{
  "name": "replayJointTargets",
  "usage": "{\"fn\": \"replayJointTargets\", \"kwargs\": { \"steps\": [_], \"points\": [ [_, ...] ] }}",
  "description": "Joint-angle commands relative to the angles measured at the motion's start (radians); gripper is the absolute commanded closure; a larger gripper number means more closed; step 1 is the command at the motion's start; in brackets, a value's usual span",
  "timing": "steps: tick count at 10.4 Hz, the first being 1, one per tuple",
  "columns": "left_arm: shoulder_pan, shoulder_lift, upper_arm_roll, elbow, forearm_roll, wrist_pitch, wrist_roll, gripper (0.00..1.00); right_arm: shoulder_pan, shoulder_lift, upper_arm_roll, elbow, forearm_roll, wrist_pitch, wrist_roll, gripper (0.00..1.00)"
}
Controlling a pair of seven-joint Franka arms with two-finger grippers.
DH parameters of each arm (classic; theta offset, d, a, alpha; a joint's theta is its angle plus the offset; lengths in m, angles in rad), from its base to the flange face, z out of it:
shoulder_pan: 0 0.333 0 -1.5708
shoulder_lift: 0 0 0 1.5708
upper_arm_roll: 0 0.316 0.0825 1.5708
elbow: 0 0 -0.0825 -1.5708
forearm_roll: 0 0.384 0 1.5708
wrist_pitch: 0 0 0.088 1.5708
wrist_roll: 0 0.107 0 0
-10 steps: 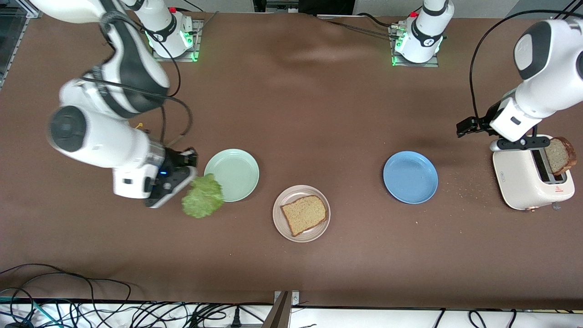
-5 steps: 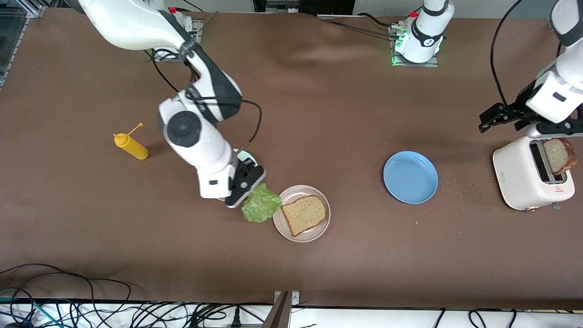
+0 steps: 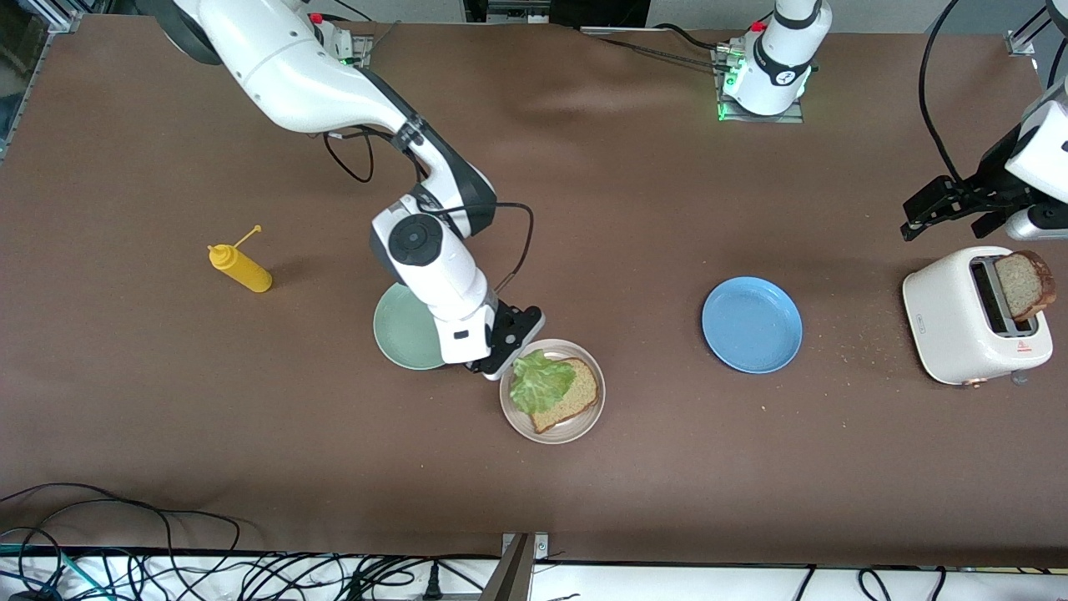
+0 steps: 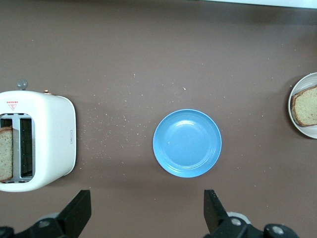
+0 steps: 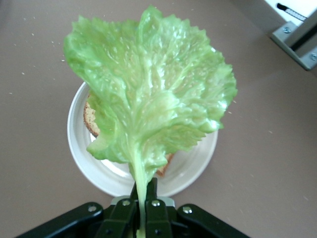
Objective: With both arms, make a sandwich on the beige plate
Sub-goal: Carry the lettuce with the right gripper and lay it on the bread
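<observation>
1. Here I see the right gripper (image 3: 511,361) over the beige plate's (image 3: 576,427) rim, just left of frame centre, its fingers (image 5: 151,204) clenched on the lettuce (image 3: 538,382) stem.
2. The leaf hangs over the bread slice (image 3: 576,391) lying on that plate.
3. My left gripper (image 4: 146,215) hovers over the counter (image 3: 634,209) at the frame's right edge, fingers released, above the toaster (image 3: 955,321), where a second slice (image 3: 1022,285) sticks up.
4. The blue plate (image 3: 752,325) sits right of centre, the green plate (image 3: 400,332) left of it.
</observation>
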Motion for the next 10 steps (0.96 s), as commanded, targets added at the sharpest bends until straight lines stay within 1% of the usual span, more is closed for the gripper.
{"fn": "replayJointTargets", "kwargs": {
  "steps": [1, 2, 3, 5, 7, 8, 9, 10],
  "points": [
    [-0.006, 0.106, -0.004, 0.136, 0.018, -0.095, -0.001, 0.00, 0.122, 0.072, -0.131, 0.042, -0.017, 0.103, 0.018, 1.00],
    [-0.012, 0.149, -0.004, 0.190, 0.018, -0.143, -0.001, 0.00, 0.150, 0.104, -0.157, 0.080, -0.017, 0.107, 0.018, 1.00],
    [-0.017, 0.175, -0.006, 0.217, 0.018, -0.166, -0.001, 0.00, 0.156, 0.142, -0.165, 0.122, -0.017, 0.110, 0.017, 1.00],
    [-0.017, 0.186, -0.007, 0.221, -0.008, -0.171, -0.001, 0.00, 0.155, 0.205, -0.168, 0.194, -0.017, 0.143, 0.017, 1.00],
    [-0.015, 0.188, -0.006, 0.229, -0.014, -0.171, -0.001, 0.00, 0.153, 0.207, -0.168, 0.196, -0.015, 0.147, 0.017, 1.00],
    [-0.017, 0.191, -0.007, 0.229, -0.013, -0.171, -0.002, 0.00, 0.152, 0.207, -0.168, 0.196, -0.012, 0.148, 0.018, 0.96],
    [-0.018, 0.193, -0.007, 0.228, -0.014, -0.177, -0.002, 0.00, 0.152, 0.207, -0.166, 0.196, -0.008, 0.148, 0.020, 0.62],
    [-0.017, 0.193, -0.007, 0.229, -0.013, -0.188, -0.002, 0.00, 0.153, 0.207, -0.166, 0.196, -0.004, 0.148, 0.027, 0.54]
  ]
}}
